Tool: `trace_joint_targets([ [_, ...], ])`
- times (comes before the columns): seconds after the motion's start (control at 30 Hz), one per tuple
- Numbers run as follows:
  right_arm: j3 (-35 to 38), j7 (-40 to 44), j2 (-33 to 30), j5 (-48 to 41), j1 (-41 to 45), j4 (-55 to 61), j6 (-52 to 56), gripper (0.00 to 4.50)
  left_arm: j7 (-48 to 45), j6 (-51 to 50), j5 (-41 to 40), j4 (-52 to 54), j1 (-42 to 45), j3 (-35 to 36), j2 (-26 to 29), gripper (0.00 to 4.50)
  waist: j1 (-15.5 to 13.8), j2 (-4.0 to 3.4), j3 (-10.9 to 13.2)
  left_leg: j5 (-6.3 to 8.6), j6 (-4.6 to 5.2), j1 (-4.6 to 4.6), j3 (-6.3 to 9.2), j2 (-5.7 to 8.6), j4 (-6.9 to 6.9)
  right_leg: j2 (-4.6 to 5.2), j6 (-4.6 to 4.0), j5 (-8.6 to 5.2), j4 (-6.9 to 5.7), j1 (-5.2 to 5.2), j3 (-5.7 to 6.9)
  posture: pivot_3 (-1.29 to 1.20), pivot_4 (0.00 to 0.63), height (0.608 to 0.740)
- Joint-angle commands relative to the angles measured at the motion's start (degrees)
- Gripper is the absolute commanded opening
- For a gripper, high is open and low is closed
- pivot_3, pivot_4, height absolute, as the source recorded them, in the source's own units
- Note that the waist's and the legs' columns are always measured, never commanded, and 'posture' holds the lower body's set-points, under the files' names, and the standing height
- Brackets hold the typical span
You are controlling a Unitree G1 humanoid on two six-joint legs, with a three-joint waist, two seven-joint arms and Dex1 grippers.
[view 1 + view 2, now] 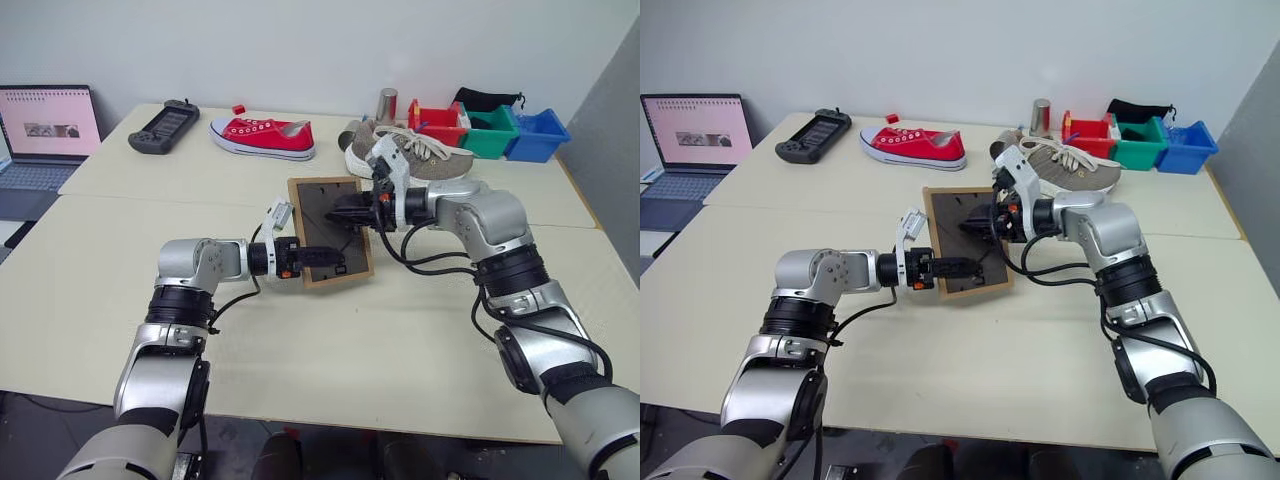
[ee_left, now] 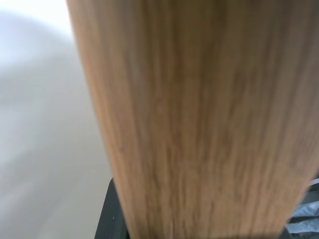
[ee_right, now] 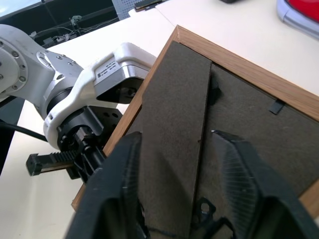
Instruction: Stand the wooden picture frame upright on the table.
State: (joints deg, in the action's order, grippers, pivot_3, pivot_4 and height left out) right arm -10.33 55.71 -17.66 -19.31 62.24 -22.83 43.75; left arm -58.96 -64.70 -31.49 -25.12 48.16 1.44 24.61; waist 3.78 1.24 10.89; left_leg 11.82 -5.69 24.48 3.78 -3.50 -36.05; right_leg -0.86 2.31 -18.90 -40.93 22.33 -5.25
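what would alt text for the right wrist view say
The right tool has its two black fingers spread over the dark back panel of the wooden picture frame, around its fold-out stand. The left tool grips the frame's edge, with the pale table beneath.

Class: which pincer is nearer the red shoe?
Right. The right pincer is at the frame's middle, closer to the red shoe; the left pincer grips the frame's left edge.

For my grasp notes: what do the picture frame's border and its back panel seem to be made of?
Frame border: light wood, matte, with fine lengthwise grain in the left wrist view; possibly veneer. Back panel: dark grey, dull and fibrous, likely pressed board or thick card, with small black clips at the edge.
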Motion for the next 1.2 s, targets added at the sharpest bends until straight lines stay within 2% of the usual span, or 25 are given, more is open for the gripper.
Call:
trace_joint_targets([
  [0.03, 1.1, 1.0, 1.1, -0.9, 3.3, -1.0, 0.6, 3.14, -0.8, -0.5, -2.2, 3.8, 0.2, 0.7, 0.3, 1.03, 0.0, 0.00, 0.0, 0.00, 0.00, 0.00, 0.01, 0.00, 0.00, 0.00, 0.00, 0.00, -0.01, 0.00, 0.00, 0.00, 0.150, 0.740],
  [0.27, 1.1, 4.6, 2.2, -2.0, 4.1, -3.1, 1.5, 3.14, -0.8, -1.4, -2.4, 5.1, -0.2, 0.6, 0.1, 1.03, 0.0, 0.00, 0.0, 0.00, 0.00, 0.00, 0.03, 0.01, 0.00, 0.00, 0.00, 0.00, -0.01, 0.00, 0.03, 0.00, 0.150, 0.740],
  [0.47, 1.0, 14.5, -1.1, -8.6, 1.3, 6.7, 7.0, 3.14, -1.1, -2.4, -2.4, 5.2, -0.1, 0.6, 0.4, 1.03, -0.1, -0.01, 0.0, 0.01, 0.01, 0.01, 0.05, 0.01, 0.00, 0.00, 0.00, 0.00, 0.00, -0.01, 0.07, 0.00, 0.150, 0.740],
  [0.7, 1.9, 16.7, -4.5, -10.9, -0.5, 10.0, 9.6, 3.14, -1.3, -3.3, -3.0, 6.2, -0.4, 0.2, 0.9, 1.03, 0.0, -0.01, 0.0, 0.01, 0.01, 0.00, 0.09, 0.00, 0.00, -0.01, 0.00, 0.00, -0.01, -0.01, 0.11, 0.00, 0.150, 0.740],
  [0.9, 2.2, 15.0, -7.2, -9.6, -2.3, 10.3, 9.0, 3.14, -1.7, -3.4, -3.4, 6.0, -0.1, -0.4, 1.1, 1.03, 0.0, -0.01, 0.0, 0.01, 0.02, 0.00, 0.08, 0.00, 0.00, -0.01, 0.00, 0.00, 0.00, -0.02, 0.10, 0.00, 0.150, 0.740],
  [1.03, 1.9, 13.0, -10.8, -5.4, -4.3, 7.3, 4.9, 3.14, -1.3, -4.8, -4.7, 6.0, 0.4, 0.5, 0.8, 1.03, -0.2, -0.01, 0.0, 0.01, 0.02, 0.01, 0.09, 0.01, 0.00, -0.01, 0.00, 0.00, 0.02, -0.02, 0.10, 0.00, 0.150, 0.740],
  [1.17, 3.0, 16.7, -17.6, -5.0, -6.6, 6.0, 3.2, 3.14, -1.6, -11.4, -8.9, 10.0, -1.0, 2.1, 2.2, 1.03, -0.4, 0.00, 0.0, 0.01, 0.02, 0.04, 0.08, 0.03, -0.01, 0.00, 0.00, 0.00, 0.06, -0.02, 0.08, 0.00, 0.150, 0.740],
  [1.2, 3.7, 15.5, -18.7, -3.9, -7.0, 5.5, 1.4, 3.14, -1.6, -13.0, -9.7, 11.3, -1.7, 2.2, 2.8, 1.03, -0.4, 0.00, 0.0, 0.01, 0.02, 0.06, 0.08, 0.03, -0.01, 0.00, 0.00, 0.00, 0.07, -0.02, 0.08, 0.00, 0.150, 0.740],
])
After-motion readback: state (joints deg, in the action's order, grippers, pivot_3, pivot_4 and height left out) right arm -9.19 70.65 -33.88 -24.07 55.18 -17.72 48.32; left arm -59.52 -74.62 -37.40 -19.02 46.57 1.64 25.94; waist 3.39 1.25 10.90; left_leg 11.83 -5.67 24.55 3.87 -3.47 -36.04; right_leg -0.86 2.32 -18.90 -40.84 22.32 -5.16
